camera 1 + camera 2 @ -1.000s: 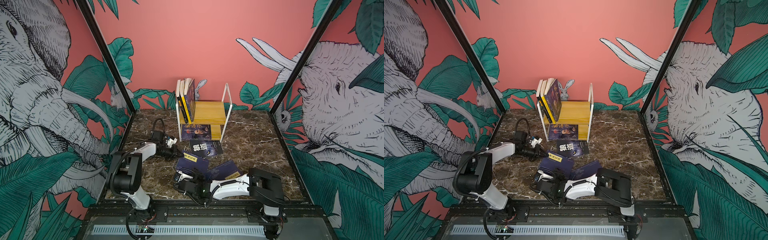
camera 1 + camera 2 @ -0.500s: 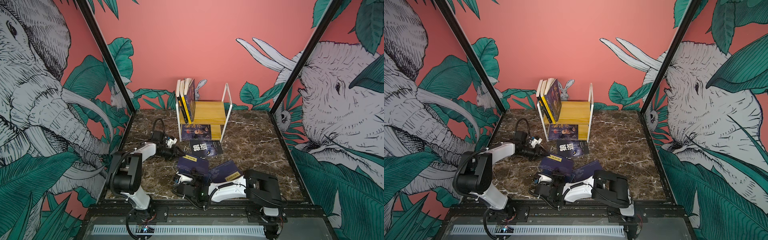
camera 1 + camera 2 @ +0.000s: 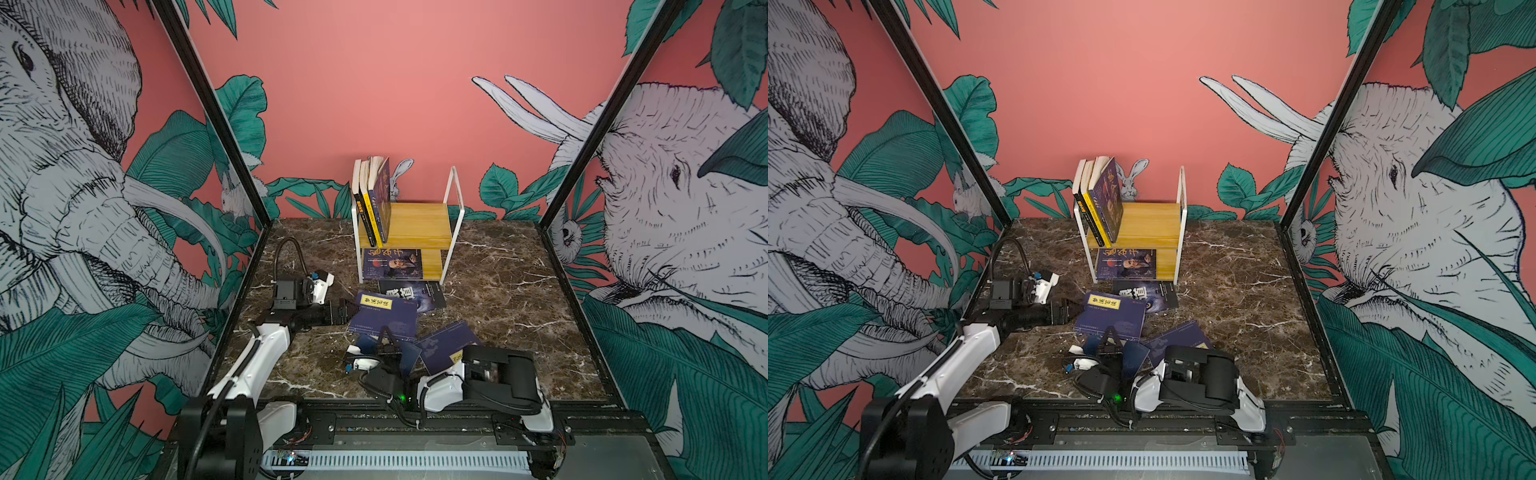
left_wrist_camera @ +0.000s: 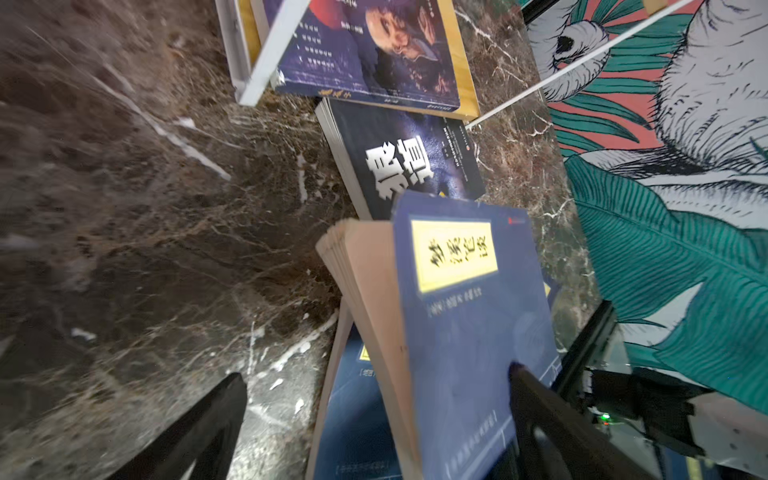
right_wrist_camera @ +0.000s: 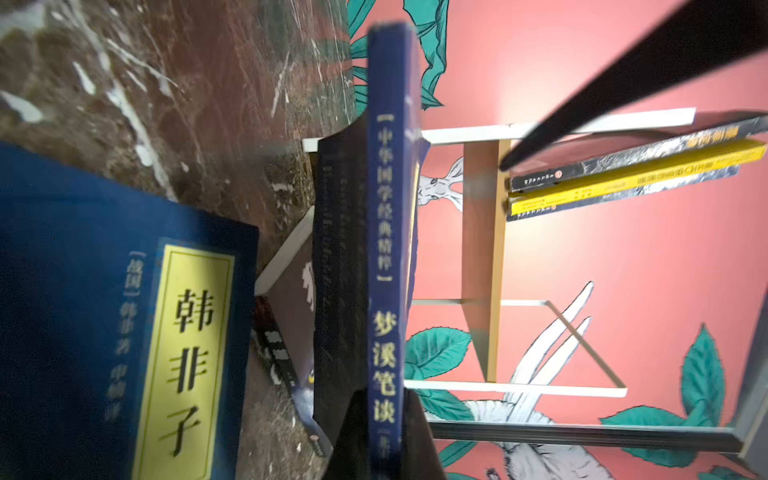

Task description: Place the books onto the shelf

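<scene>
Four paperbacks [image 3: 374, 199] are on the small yellowish wooden shelf [image 3: 419, 226]; my right pincer [image 5: 384, 411] grips a navy yellow-labelled paperback [image 3: 384, 318] in front of it; my left pincer [image 4: 376, 374] is open; a black book [image 3: 415, 294] and more navy ones wait on the dark marble table [image 3: 498, 291].

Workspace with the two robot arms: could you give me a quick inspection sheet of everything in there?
Surface: table, dark marble, no spills seen.
Job's things: shelf at the back; three books upright on its top board; lower book lying on its bottom board; black book and two flat navy books on the table; raised navy book tilted up.
Clutter: nothing seen.
Tools: right tool shut on the raised navy book; left tool open at that book's edge.
Cables: cable arching over the left arm.
Surroundings: walls, pink with elephant and leaf murals.
</scene>
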Tool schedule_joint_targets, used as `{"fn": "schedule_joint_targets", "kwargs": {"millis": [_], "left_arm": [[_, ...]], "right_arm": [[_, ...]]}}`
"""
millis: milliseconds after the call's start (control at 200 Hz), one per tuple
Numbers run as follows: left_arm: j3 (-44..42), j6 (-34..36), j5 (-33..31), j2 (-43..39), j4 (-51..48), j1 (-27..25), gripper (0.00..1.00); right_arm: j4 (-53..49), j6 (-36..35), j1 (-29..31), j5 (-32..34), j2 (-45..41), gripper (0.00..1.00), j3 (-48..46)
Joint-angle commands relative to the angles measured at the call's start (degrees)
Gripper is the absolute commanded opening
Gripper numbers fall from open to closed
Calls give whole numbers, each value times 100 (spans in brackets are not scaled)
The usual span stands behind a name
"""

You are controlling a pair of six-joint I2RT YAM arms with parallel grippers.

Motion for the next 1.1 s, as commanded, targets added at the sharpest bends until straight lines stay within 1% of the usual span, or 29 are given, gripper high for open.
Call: {"fn": "schedule_joint_targets", "kwargs": {"millis": [0,15,35,205,300,375,460,655,735,795,870,1095], "left_arm": [[-259,618,-431,-478,242,151,99],[-277,665,-431,-524,251,163,99],[-283,719,-612,-568,256,202,99],[-124,653,-679,-802,246,524,99],[-104,844,-728,-850,222,537,99],[-95,874,-729,-818,225,581,99],[-122,882,-750,-853,334,584,99],[-40,819,-771,-837,350,611,99],[-113,812,-691,-886,428,616,99],[-91,819,-668,-876,378,611,99],[-44,826,-725,-878,323,617,99],[-11,783,-683,-807,324,597,99]], "right_arm": [[1991,-1836,-218,70,112,0,5],[1995,-1822,-254,20,125,0,5],[1987,-1839,-304,-33,145,0,9],[1985,-2153,-763,-420,171,0,50],[1984,-2205,-1034,-723,167,0,42],[1987,-2290,-1233,-932,222,0,96],[1982,-2219,-1436,-1261,257,0,124],[1930,-2148,-1858,-1795,560,0,616],[1380,-1695,-1968,-1991,512,0,742],[543,-1240,-2043,-2151,427,0,843],[-98,-797,-2137,-2284,343,0,951],[-1005,-306,-2396,-2689,403,0,1240]]}}
